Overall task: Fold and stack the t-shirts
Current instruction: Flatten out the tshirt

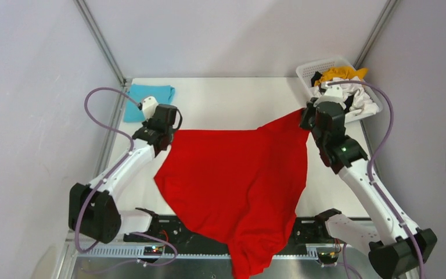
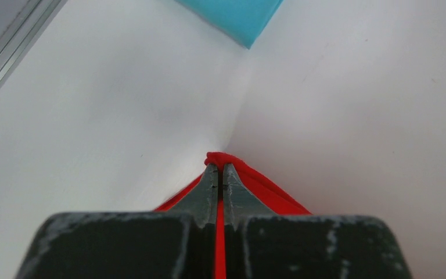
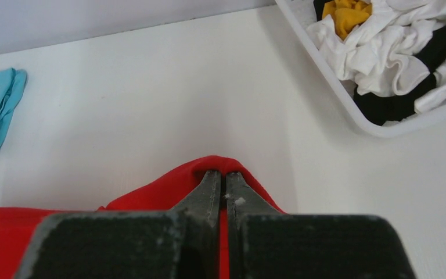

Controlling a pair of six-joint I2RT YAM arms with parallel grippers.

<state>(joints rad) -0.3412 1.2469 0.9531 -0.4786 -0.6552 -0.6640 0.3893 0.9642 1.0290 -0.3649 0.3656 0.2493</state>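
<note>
Red shirt point(image 1: 232, 180) is stretching across the table point(image 1: 220, 99), tail drooping over the near edge. Left fingers point(image 2: 208, 189) and right fingers point(image 3: 208, 192) are pinching its far corners. Seems soft, light, saggy; corners suit gripping.

The large t-shirt point(image 1: 232, 174) is plain bright red, with no print on it. The folded t-shirt point(image 1: 149, 99) is plain turquoise-blue. In the white lattice basket point(image 1: 316, 68) are an orange-yellow shirt point(image 1: 340, 74), a white shirt point(image 1: 364, 97) and a black shirt point(image 3: 389, 107). The table point(image 1: 226, 99) is white. The left arm point(image 1: 122, 168) and the right arm point(image 1: 377, 192) are white with black joints.
</note>
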